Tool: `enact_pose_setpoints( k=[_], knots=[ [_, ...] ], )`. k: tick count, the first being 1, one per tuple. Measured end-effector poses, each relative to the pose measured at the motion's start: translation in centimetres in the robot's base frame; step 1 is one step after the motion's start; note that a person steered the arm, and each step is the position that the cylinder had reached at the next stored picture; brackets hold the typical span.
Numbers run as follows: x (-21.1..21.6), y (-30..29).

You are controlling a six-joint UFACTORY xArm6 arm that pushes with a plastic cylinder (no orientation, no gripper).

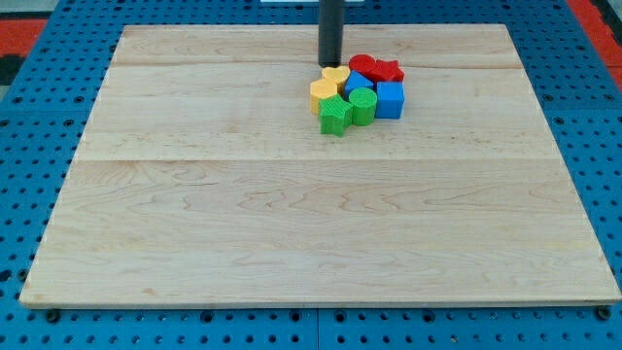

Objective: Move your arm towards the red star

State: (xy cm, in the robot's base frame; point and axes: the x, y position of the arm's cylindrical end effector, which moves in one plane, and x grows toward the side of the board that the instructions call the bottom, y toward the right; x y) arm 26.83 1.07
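Nearest the view's bottom, the wooden board [292, 243] lies bare across its wide front half, resting on a blue perforated table [29, 194] that shows around its edges. Farther up, right of centre, all the blocks sit packed in one tight cluster. At the cluster's near edge is a green star [334, 114], touching a green cylinder [362, 105] just to its right. Right of that stands a blue cube [390, 99]. Behind the green star is a yellow block [323, 92], and just beyond it a yellow heart [336, 76]. A second blue block [357, 82] shows partly between the yellow heart and the red pieces; its shape is hard to make out. At the cluster's far right lies the red star [388, 70], touching a red round block [363, 64] on its left. My tip [330, 64] stands at the cluster's far left corner, just behind the yellow heart, near the red round block but apart from the red star. The rod has no fingers to open or close.
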Motion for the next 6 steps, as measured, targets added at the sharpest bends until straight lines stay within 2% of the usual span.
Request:
enact_pose_setpoints(
  k=[1,2,3,4,5,6],
  knots=[
    [1.7,0.1],
    [4.0,3.9],
    [3.2,4.2],
    [0.1,-0.7],
    [-4.6,2.6],
    [-3.9,10.9]
  ],
)
